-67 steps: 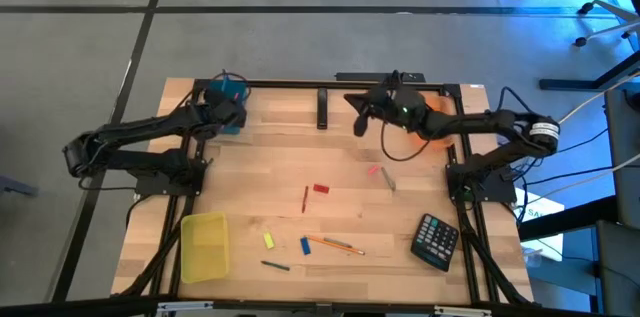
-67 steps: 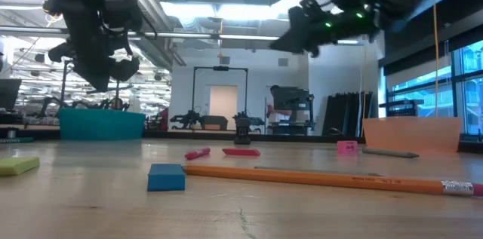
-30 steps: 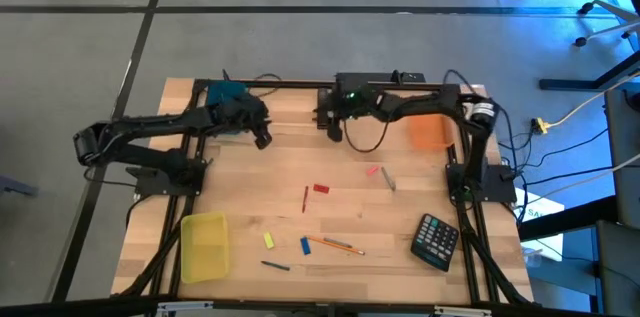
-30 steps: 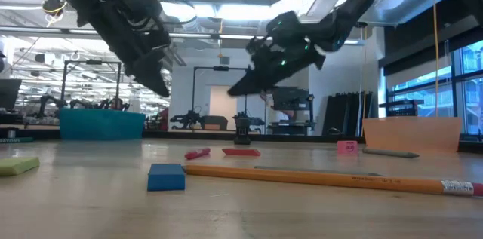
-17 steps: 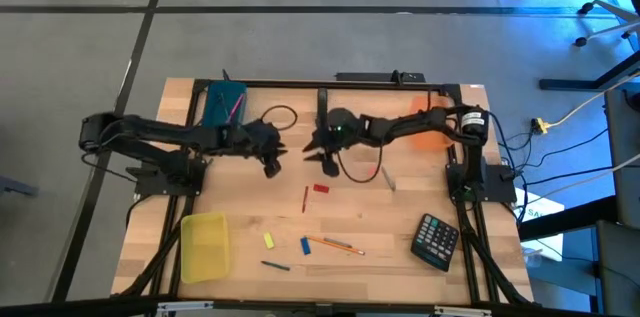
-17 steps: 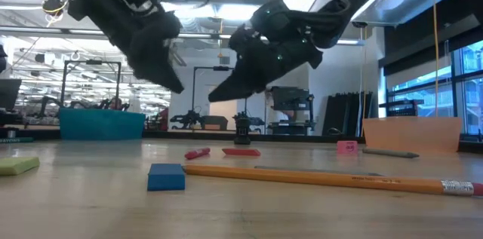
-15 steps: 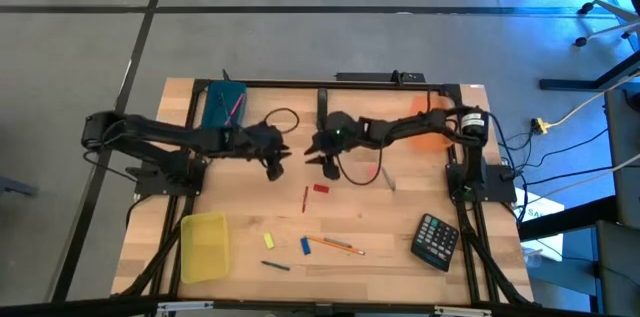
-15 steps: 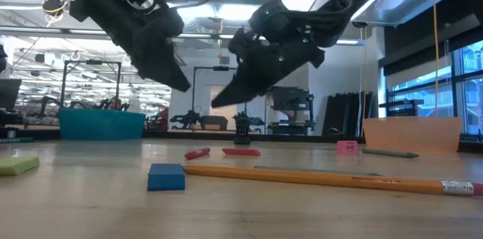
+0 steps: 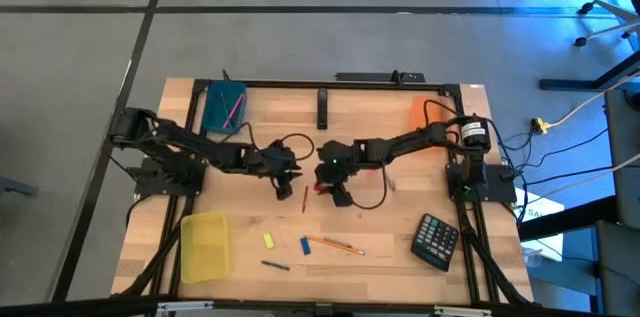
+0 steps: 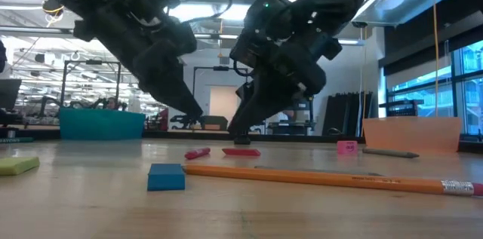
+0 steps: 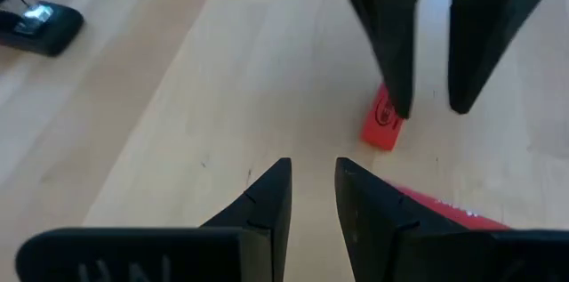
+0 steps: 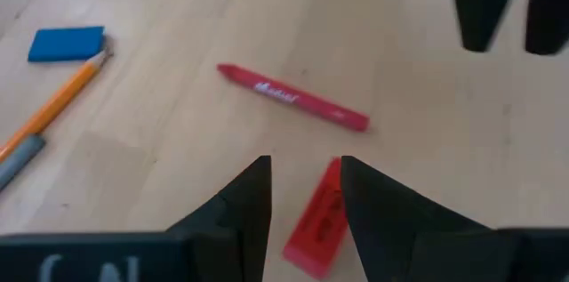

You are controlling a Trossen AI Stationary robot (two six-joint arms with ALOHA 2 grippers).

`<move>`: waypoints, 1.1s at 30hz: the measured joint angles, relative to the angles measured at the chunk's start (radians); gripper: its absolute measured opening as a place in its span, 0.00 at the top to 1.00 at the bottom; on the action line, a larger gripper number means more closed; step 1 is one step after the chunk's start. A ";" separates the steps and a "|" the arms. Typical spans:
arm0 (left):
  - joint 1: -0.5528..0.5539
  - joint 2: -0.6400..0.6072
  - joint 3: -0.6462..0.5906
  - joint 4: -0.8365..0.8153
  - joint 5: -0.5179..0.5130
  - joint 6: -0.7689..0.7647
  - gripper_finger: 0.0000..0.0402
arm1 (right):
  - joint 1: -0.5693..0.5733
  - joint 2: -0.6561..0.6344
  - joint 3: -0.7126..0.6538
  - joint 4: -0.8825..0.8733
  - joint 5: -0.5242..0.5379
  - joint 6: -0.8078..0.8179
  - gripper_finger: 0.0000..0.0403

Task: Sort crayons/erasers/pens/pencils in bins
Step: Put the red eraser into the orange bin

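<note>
A red eraser [image 12: 316, 220] lies flat on the wooden table [image 9: 400, 257] near its middle, with a red crayon [image 12: 293, 97] beside it. My right gripper [image 12: 307, 184] is open just above the eraser, one finger on each side of it; no touch shows. My left gripper [image 11: 313, 189] is open with a narrow gap and hangs over bare wood just to the left of the crayon [image 9: 305, 199]. A yellow eraser [image 9: 268, 240], a blue eraser [image 9: 305, 246], a pencil [image 9: 335, 245] and a dark pen [image 9: 276, 266] lie nearer the front edge.
The teal bin [image 9: 222, 107] stands at the far left with a pink stick in it. The orange bin [image 9: 425, 112] is at the far right, the yellow bin [image 9: 203, 247] at the near left. A black calculator [image 9: 437, 240] lies at the near right. A pink block [image 10: 346, 147] and a grey stick [image 10: 389, 152] lie right of the grippers.
Both grippers have come from the far edge toward the table's middle, sinking, the right one also tipping its fingers downward. The left one has also gone rightward, away from the teal bin. The right one now stands over the red eraser. No object has moved.
</note>
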 joint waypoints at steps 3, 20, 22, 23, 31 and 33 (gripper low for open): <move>-0.004 0.035 0.000 0.041 0.000 0.000 0.80 | 0.022 0.000 0.000 -0.062 0.086 0.023 0.66; -0.039 0.109 0.000 0.171 0.000 0.087 0.80 | 0.060 0.048 -0.025 -0.065 0.263 0.192 0.66; -0.043 0.109 0.000 0.170 0.000 0.086 0.80 | 0.060 0.056 -0.035 -0.038 0.267 0.209 0.68; -0.046 0.109 0.000 0.170 0.000 0.086 0.80 | 0.060 0.057 -0.038 -0.027 0.269 0.215 0.70; -0.074 0.109 0.000 0.169 0.001 0.086 0.80 | 0.061 0.042 -0.040 -0.018 0.292 0.227 0.84; -0.074 0.109 0.000 0.169 0.001 0.082 0.80 | 0.061 0.018 -0.041 -0.018 0.293 0.208 0.84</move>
